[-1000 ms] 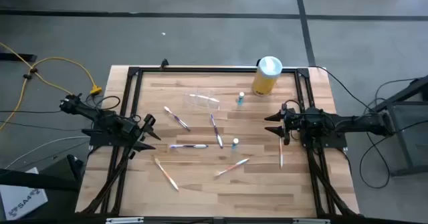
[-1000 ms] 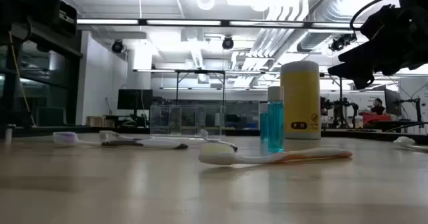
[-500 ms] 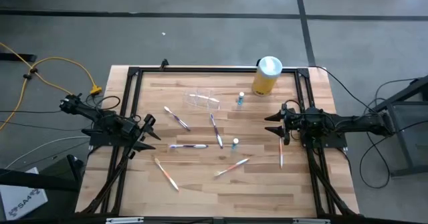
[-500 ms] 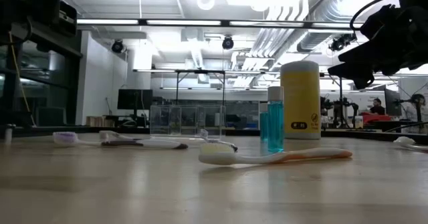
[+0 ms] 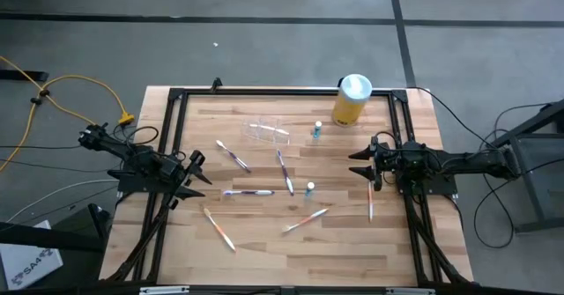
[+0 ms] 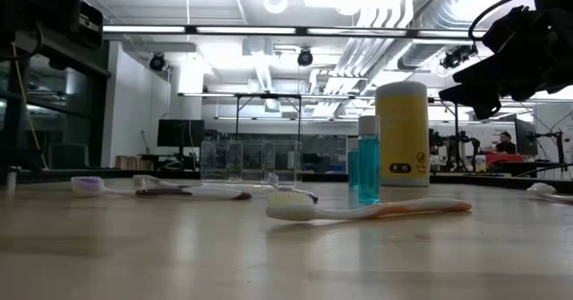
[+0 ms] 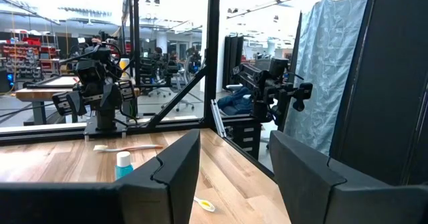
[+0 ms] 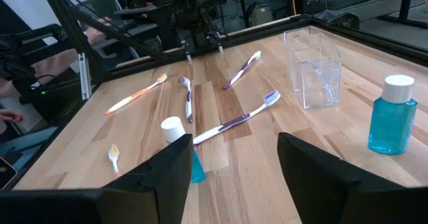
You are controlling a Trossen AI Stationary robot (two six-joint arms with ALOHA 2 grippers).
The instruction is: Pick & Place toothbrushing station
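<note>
**Both arms idle, holder untouched**

The left gripper (image 5: 196, 169) hovers at the table's left edge, fingers spread and empty. The small clear plastic box-shaped holder (image 5: 267, 131) stands toward the far centre. The right gripper (image 5: 360, 165), also spread, waits at the right. Approach comes next. Nothing has moved since earlier.

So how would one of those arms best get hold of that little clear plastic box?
Probably by one thin side wall near the open rim, coming down from above. The clear holder stands upright with its mouth up and only a toothbrush and a small bottle near it, so one finger could slip inside and one outside. The right gripper, open at the table's right edge, looks nearer than the left gripper.
</note>
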